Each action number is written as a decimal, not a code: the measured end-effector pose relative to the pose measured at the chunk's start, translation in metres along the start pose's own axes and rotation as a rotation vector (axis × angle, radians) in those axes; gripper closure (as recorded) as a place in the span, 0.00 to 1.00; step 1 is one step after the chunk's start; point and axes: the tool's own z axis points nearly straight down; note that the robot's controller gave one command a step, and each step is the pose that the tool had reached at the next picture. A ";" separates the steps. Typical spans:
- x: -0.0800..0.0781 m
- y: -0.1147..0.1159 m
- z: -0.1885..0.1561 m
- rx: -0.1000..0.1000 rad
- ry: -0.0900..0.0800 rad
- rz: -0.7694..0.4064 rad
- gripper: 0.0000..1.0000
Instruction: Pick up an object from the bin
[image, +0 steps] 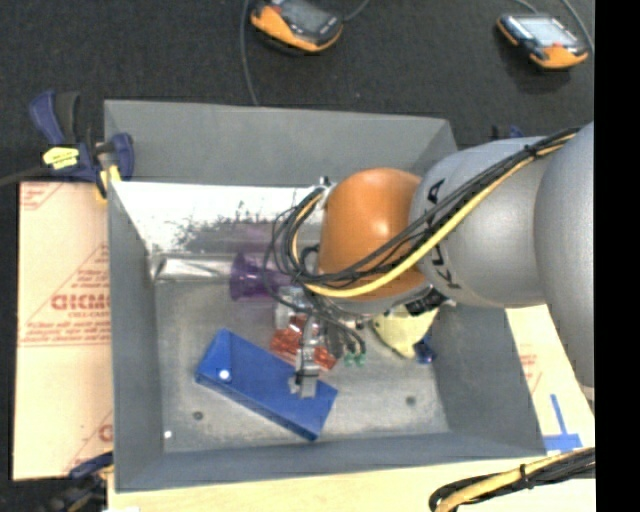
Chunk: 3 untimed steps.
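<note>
Currently seeing the hand (304, 383) down inside the grey bin (135, 380), planted at the right end of a flat blue box (250, 378). Looks to be on or just above the box's top face; can't separate touching from hovering at this angle. Can't tell whether clenched or released either, so not calling a grasp.

Taking the blue box as reference from here. Lying flat on the bin floor, slanted, left end farther up the view than the right end, small pale spot near the left end. Lower right corner close to the front wall.

Just past the box's upper edge, right by the hand: a small red piece (287, 340), partly see-through, kind unclear. Further up from the box, at the foot of the back wall: a translucent purple piece (245, 276), cup-like. Right of the box, tucked under the arm: a pale yellow lump (403, 332), with a small dark blue bit (425, 352) at its lower right side. Between the box and the yellow lump: a tiny green bit (356, 354), too small to identify.

Above the box, on the wrist: rounded orange cover (365, 225) with black and yellow cables (380, 270) looped across it, on a grey arm (520, 230) reaching in from the box's right.
</note>
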 end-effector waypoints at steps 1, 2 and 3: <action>-0.002 0.000 -0.003 -0.001 -0.007 0.002 0.00; -0.022 -0.028 0.046 0.000 -0.014 -0.065 0.00; -0.032 -0.070 0.044 -0.005 -0.020 0.177 1.00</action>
